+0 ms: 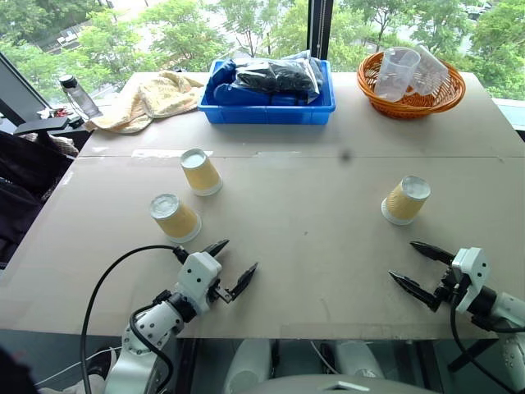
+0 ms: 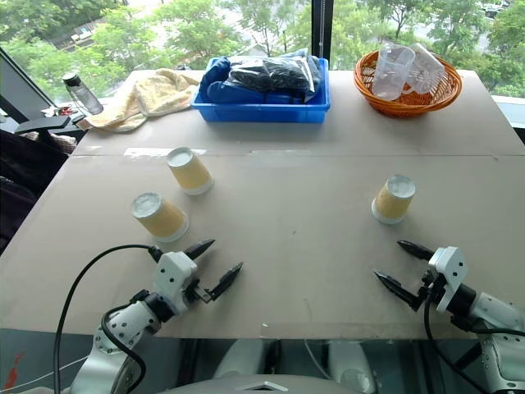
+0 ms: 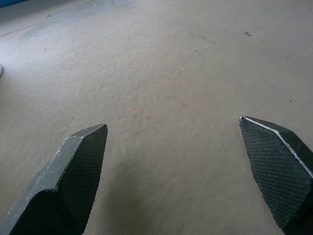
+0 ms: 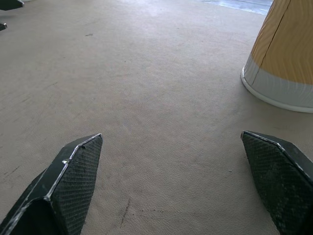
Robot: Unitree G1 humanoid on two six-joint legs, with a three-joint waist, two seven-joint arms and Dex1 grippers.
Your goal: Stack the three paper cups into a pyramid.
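Three tan paper cups stand upside down and apart on the table (image 1: 312,246). One cup (image 1: 175,217) is near my left gripper, a second cup (image 1: 201,171) is a little farther back, and a third cup (image 1: 405,199) stands on the right. My left gripper (image 1: 236,264) hovers open near the front edge, just right of and in front of the nearest cup, holding nothing. My right gripper (image 1: 413,266) is open and empty too, in front of the right cup, whose side (image 4: 288,54) rises close beyond its fingers.
At the back stand a blue bin (image 1: 271,105) with dark bagged items, an orange basket (image 1: 410,94) holding clear plastic measuring cups, a yellow towel (image 1: 152,97) and a bottle (image 1: 79,97). A black chair (image 1: 25,172) is off the table's left side.
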